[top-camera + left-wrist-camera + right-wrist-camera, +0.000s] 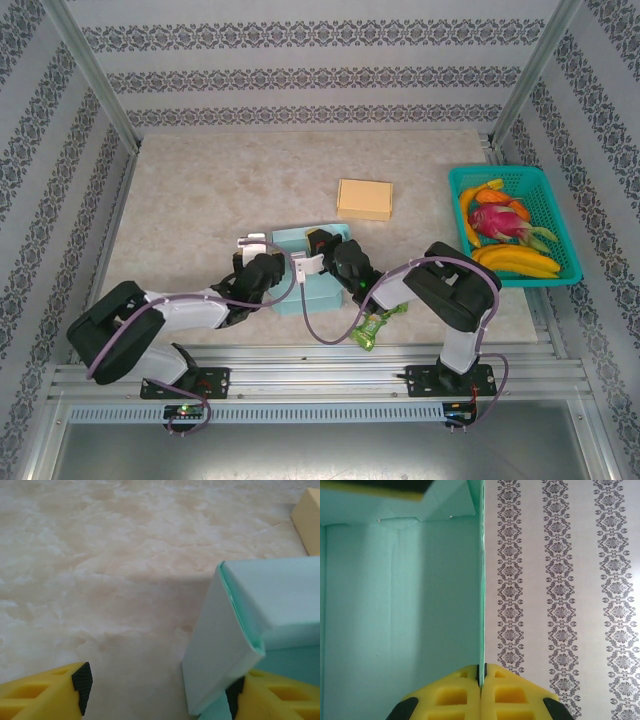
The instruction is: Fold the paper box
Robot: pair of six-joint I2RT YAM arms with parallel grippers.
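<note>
From overhead, both wrists cover much of the teal paper box (318,290), so its full outline and the state of its flaps are hard to make out. It sits on the worktop (200,190) a little toward 6 o'clock from centre. The fingertips are hidden under the wrist housings there.

In the left wrist view the box is cut off at 3 and 6 o'clock, showing one upright corner and a folded-over top edge. A tan box (309,520) shows as a mere corner at 2 o'clock. The left tool (160,692) is released, its yellow fingers (47,692) spread wide. The box corner stands between them, tight against the finger at 4 o'clock and well apart from the one at 8 o'clock.

In the right wrist view the box's inside face runs past the frame at 9 o'clock. A blurred yellow-and-dark strip (375,486) at 11 o'clock is too cropped to name. The right tool (481,676) is clenched on the thin edge of an upright box wall, which rises toward 12 o'clock from between the pads, with patterned wallpaper (560,580) behind.

Overhead, the tan box lies at 1 o'clock from the paper box. A fruit basket (560,215) holding bananas (520,262) sits at 3 o'clock, and a green packet (375,328) at 5 o'clock.
</note>
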